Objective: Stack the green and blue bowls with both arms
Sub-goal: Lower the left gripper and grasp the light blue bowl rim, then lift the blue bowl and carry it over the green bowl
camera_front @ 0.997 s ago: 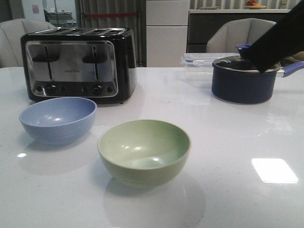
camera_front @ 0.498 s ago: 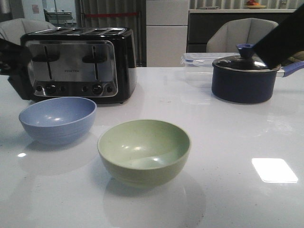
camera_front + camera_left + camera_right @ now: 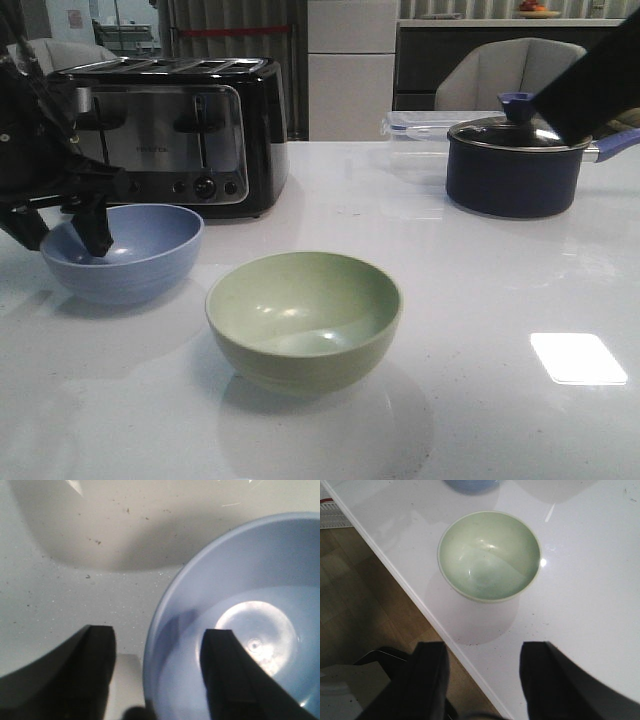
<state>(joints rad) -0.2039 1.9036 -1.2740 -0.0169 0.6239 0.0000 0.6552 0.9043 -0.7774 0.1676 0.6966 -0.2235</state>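
The periwinkle blue bowl (image 3: 125,250) stands on the white table at the left, in front of the toaster. The sage green bowl (image 3: 303,318) stands at the centre front, apart from it. My left gripper (image 3: 62,232) is open and straddles the blue bowl's left rim. In the left wrist view one finger (image 3: 235,680) is inside the blue bowl (image 3: 250,575) and the other is outside it. My right arm (image 3: 590,85) hangs high at the right. My right gripper (image 3: 482,680) is open and empty, well to the right of the green bowl (image 3: 489,555).
A black and chrome toaster (image 3: 165,135) stands at the back left. A dark navy lidded saucepan (image 3: 512,165) and a clear plastic box (image 3: 420,130) stand at the back right. The table's front edge (image 3: 420,605) and the wooden floor show in the right wrist view.
My left arm has come in from the left and lowered its open gripper over the blue bowl's left rim. The right arm has hardly moved. Both bowls stay put.
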